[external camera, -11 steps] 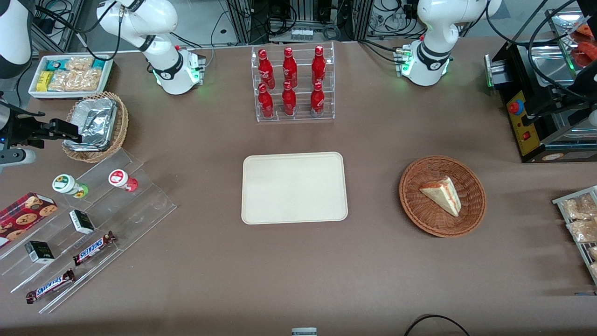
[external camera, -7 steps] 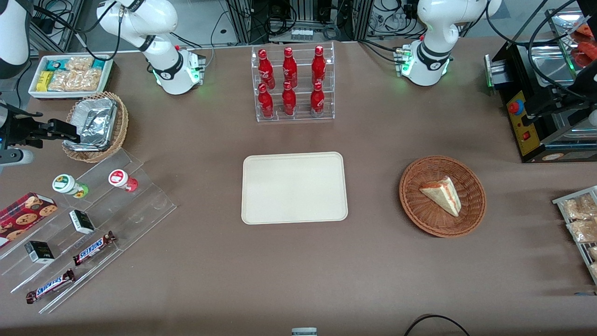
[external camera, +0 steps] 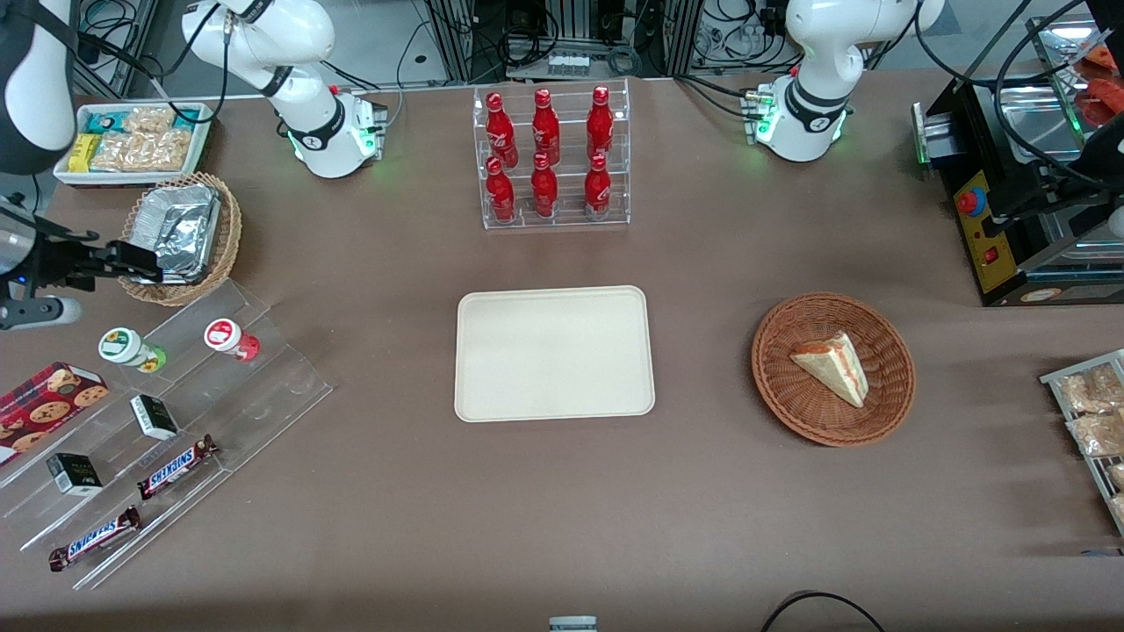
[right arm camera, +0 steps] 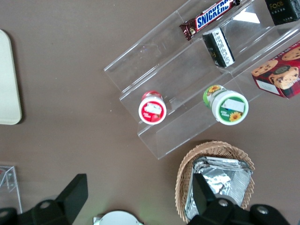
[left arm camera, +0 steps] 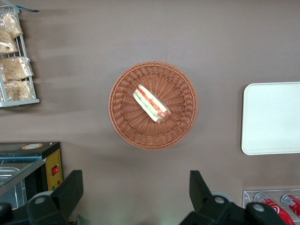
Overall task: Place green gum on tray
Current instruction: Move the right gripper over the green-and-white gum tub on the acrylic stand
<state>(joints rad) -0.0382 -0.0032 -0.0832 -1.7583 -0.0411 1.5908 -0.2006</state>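
Closest to the front camera, toward the working arm's end of the table, a clear stepped stand point(external camera: 167, 439) holds two Snickers bars point(external camera: 176, 466) and two small dark boxes point(external camera: 154, 417). A red cookie box point(external camera: 48, 397) lies beside it.

On the top step stands the green gum point(external camera: 130, 348), a small round bottle with a white lid. The red gum bottle point(external camera: 232, 339) stands near it on the next step down, with a gap between them.

The green gum looks light and hard, likely smooth plastic, so it could slip or tip over. I think the best place to hold it is around its round sides, just under the lid. It sits up on a smooth step, so a bump could knock it down.

The gripper point(external camera: 132, 257) hangs in the air a bit farther off, over the wicker basket point(external camera: 180, 237) with the foil tray in it. Its two fingers point(right arm camera: 75, 192) are spread wide and hold nothing.

The tray point(external camera: 554, 353) lies flat in the middle of the table with nothing on it. The brown table between the stand and the tray is bare, so there is lots of room to carry the bottle across. The rack of red bottles point(external camera: 551, 156) stands farther away.
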